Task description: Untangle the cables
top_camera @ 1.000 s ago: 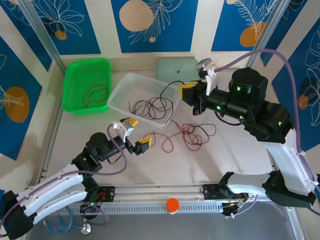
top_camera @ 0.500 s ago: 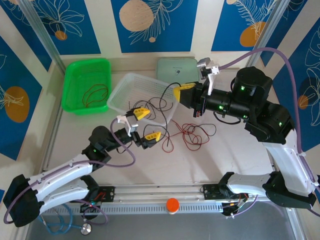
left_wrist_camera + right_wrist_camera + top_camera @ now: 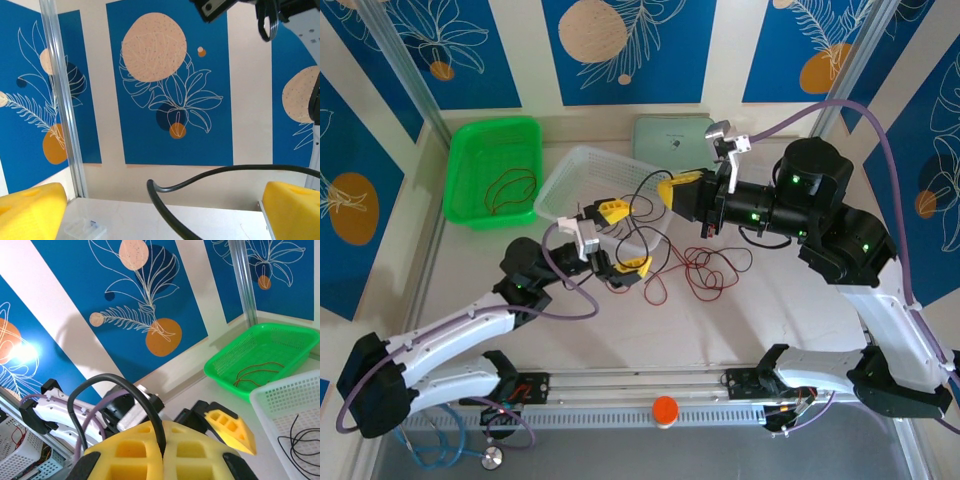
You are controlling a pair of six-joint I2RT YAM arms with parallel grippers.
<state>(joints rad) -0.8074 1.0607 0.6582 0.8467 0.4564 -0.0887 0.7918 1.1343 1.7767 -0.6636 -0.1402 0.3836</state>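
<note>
Where the red cable (image 3: pixel 705 270) loops loose on the worktop (image 3: pixel 770 310), the left gripper (image 3: pixel 623 238) gapes wide, masking the white basket's (image 3: pixel 565 175) near rim. Beyond, the right gripper (image 3: pixel 670 190) pinches the black cable (image 3: pixel 115 378); a green basket (image 3: pixel 470 150) sits far left.

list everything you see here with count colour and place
green basket: 1, green, far left
white basket: 1, white, back centre
red cable: 2, red, one in green basket, one looped on table
black cable: 1, black, white basket up to right claw
box: 1, grey-green, back
knob: 1, orange, near edge
stethoscope: 1, light blue, near left corner
left claw: 1, yellow, open, by white basket
right claw: 1, yellow, shut on black cable
</note>
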